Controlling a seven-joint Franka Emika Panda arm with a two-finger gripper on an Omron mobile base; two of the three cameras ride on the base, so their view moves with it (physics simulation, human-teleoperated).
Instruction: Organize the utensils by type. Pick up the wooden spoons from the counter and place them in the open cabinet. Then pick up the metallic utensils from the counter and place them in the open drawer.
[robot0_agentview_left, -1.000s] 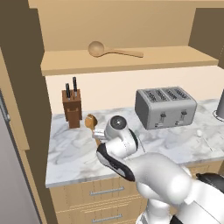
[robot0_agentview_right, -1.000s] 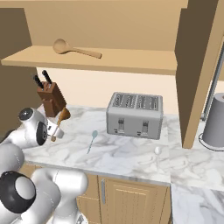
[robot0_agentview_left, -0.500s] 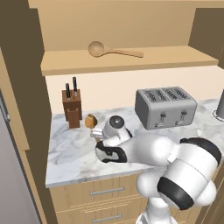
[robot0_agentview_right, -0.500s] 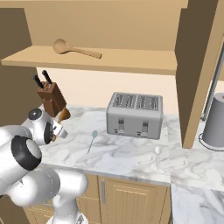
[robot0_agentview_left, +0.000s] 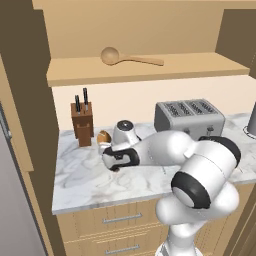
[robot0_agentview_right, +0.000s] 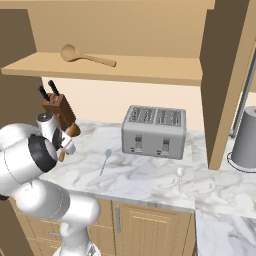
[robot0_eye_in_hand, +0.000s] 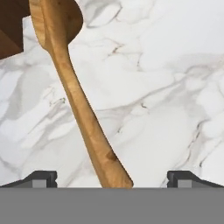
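A wooden spoon (robot0_eye_in_hand: 74, 94) lies on the marbled counter (robot0_eye_in_hand: 175, 87), its bowl (robot0_agentview_left: 103, 136) beside the knife block. My gripper (robot0_eye_in_hand: 112, 178) is open just above the counter, with the end of the spoon's handle between its two tips, which stand wide apart. The hand hangs low at the counter's left end (robot0_agentview_left: 114, 159) (robot0_agentview_right: 62, 149). A second wooden spoon (robot0_agentview_left: 130, 57) (robot0_agentview_right: 87, 56) lies on the open cabinet's shelf (robot0_agentview_right: 140, 75). A bluish metal utensil (robot0_agentview_right: 105, 160) and a whitish one (robot0_agentview_right: 179, 176) lie on the counter in front of the toaster. The open drawer is out of view.
A brown knife block (robot0_agentview_left: 82, 122) (robot0_agentview_right: 59, 107) stands right behind the spoon's bowl. The grey toaster (robot0_agentview_left: 189, 116) (robot0_agentview_right: 154, 131) sits mid-counter. A grey cylindrical vessel (robot0_agentview_right: 246, 137) stands at the far right past a wooden side panel (robot0_agentview_right: 225, 85).
The arm has swung forward over the counter and the hand has sunk a little, left toward the knife block. The spoons and metal utensils have not moved.
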